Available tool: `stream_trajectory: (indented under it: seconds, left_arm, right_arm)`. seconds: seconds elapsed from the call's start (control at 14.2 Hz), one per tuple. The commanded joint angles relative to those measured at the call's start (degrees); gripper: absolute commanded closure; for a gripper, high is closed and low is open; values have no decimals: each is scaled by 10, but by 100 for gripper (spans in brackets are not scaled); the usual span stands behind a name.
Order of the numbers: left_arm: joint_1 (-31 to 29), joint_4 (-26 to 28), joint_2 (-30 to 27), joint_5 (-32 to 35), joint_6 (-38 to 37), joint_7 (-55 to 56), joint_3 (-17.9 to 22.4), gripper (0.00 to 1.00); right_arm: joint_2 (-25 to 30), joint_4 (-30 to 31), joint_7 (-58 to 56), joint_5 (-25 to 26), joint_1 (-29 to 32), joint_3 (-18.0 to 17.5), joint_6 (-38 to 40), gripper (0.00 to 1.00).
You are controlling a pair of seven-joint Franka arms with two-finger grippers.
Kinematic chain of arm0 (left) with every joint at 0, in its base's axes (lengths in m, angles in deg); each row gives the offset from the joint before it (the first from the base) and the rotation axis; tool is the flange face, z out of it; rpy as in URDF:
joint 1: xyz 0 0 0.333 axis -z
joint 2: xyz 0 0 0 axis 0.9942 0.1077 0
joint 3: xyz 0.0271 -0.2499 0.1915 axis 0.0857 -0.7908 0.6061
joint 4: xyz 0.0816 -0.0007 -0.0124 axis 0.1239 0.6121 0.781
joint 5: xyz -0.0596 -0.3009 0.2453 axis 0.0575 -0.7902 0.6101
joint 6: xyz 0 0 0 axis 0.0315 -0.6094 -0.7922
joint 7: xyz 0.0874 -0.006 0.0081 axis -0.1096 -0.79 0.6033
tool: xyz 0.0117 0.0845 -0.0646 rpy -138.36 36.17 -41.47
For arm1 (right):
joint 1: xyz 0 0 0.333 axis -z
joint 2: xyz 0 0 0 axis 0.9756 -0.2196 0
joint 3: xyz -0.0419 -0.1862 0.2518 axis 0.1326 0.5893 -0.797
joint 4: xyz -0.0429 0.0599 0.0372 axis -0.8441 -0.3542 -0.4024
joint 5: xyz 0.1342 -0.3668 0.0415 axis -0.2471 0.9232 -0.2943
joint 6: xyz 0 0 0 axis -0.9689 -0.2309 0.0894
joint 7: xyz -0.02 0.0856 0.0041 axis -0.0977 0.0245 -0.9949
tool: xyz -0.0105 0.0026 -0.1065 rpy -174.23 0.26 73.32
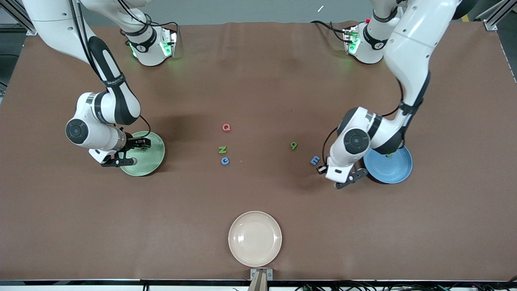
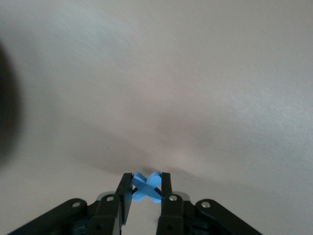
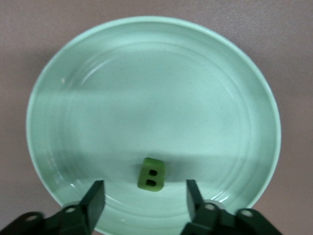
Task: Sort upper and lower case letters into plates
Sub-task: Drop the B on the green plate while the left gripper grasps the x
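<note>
Table (image 1: 258,81), brown-clothed, under loose letters (image 1: 226,127) and cream plate (image 1: 255,238).

A brown worktop (image 1: 258,81) carries a mint plate (image 1: 155,161), a blue plate (image 1: 394,169), a cream plate (image 1: 255,238), and loose letters: red Q (image 1: 226,127), green Z (image 1: 222,150), blue c (image 1: 225,161), green 9 (image 1: 294,145), blue E (image 1: 315,160)

Brown table (image 1: 258,81). Plates — mint green (image 3: 234,73), blue (image 1: 394,167), cream (image 1: 255,238). Letters: red Q (image 1: 226,127), green Z (image 1: 222,150), blue c (image 1: 225,161), green g (image 1: 294,145), blue E (image 1: 315,160), blue X (image 2: 145,187), green B (image 3: 151,174) — all plain, unpatterned.
</note>
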Motion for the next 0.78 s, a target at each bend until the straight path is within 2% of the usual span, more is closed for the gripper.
stream_trajectory:
  seconds: [0.0, 0.21, 0.42, 0.71]
  left_arm:
    - [-39, 39, -65, 10, -36, -64, -5, 85]
    - [-93, 75, -88, 10, -36, -168, -5, 85]
    - [-142, 83, -84, 10, -32, -235, -4, 85]
    - [-195, 78, -61, 10, -11, -295, -4, 85]
  right_arm:
    - [37, 15, 108, -3, -61, -7, 3, 0]
    - [45, 4, 163, -5, -131, -8, -7, 0]
    - [47, -7, 171, -74, -197, -7, -20, 0]
    - [41, -3, 246, -77, -274, -6, -68, 0]
